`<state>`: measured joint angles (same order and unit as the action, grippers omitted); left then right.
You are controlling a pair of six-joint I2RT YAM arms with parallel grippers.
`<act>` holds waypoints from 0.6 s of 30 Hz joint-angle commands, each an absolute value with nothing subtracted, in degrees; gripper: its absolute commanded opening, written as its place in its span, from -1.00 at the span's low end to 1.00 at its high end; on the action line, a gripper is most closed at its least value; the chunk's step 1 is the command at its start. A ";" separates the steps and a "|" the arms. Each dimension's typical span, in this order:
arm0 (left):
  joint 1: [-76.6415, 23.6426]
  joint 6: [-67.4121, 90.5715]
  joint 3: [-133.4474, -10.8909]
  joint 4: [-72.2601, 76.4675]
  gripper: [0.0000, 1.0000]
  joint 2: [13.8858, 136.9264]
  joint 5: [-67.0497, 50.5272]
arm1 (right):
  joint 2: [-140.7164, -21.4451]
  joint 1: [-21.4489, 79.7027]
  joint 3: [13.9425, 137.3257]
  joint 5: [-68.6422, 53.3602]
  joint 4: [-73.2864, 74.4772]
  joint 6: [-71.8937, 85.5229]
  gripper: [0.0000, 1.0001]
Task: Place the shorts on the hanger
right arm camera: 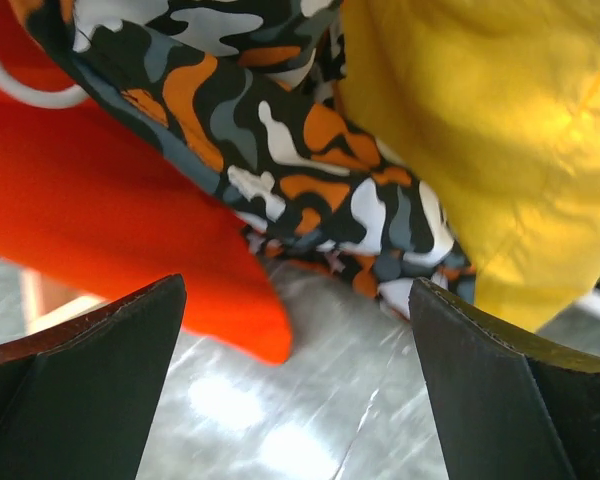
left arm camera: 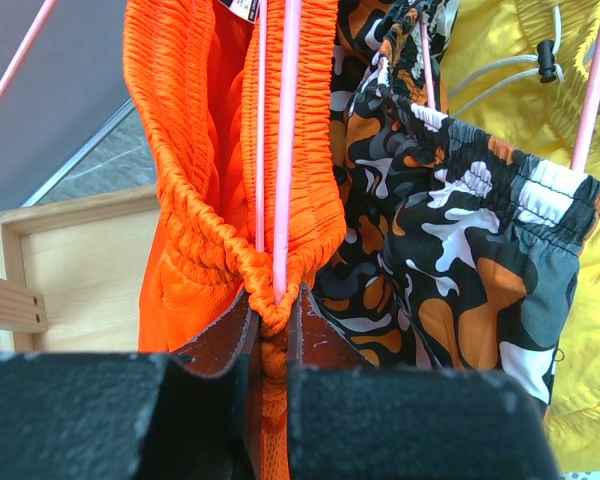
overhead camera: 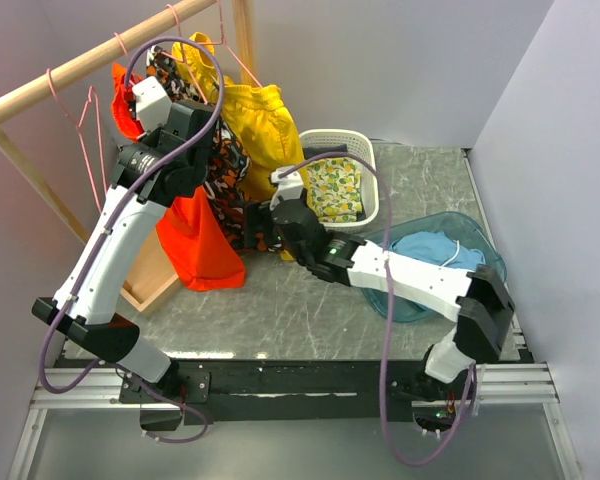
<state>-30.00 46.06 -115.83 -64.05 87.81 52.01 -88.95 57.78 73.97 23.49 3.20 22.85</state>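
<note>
The orange-red shorts (overhead camera: 198, 245) hang below the wooden rail at the left. In the left wrist view their gathered waistband (left arm camera: 230, 150) is draped over the pink wire hanger (left arm camera: 283, 150). My left gripper (left arm camera: 270, 325) is shut on the bunched waistband right at the hanger wire; in the top view it (overhead camera: 160, 135) is up by the rail. My right gripper (right arm camera: 295, 330) is open and empty, well above the table, facing the lower part of the camouflage shorts. In the top view it (overhead camera: 265, 225) sits beside the hanging clothes.
Camouflage shorts (left arm camera: 460, 230) and yellow shorts (overhead camera: 255, 125) hang to the right on other pink hangers. An empty pink hanger (overhead camera: 80, 115) hangs at the rail's left. A white basket (overhead camera: 365, 175), a blue tub (overhead camera: 485, 250) and a wooden box (overhead camera: 155, 280) stand on the table.
</note>
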 commanded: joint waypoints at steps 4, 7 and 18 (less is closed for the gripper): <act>-29.62 44.21 -116.46 -59.77 -0.98 85.87 52.65 | -95.27 58.36 78.57 30.15 -9.58 11.96 0.98; -29.44 43.95 -117.07 -60.03 -0.98 86.04 52.73 | -98.95 58.27 80.85 30.06 -9.67 11.43 0.89; -29.36 43.59 -117.77 -60.73 -0.98 85.61 53.88 | -98.53 57.83 80.60 40.84 -8.88 14.23 -1.00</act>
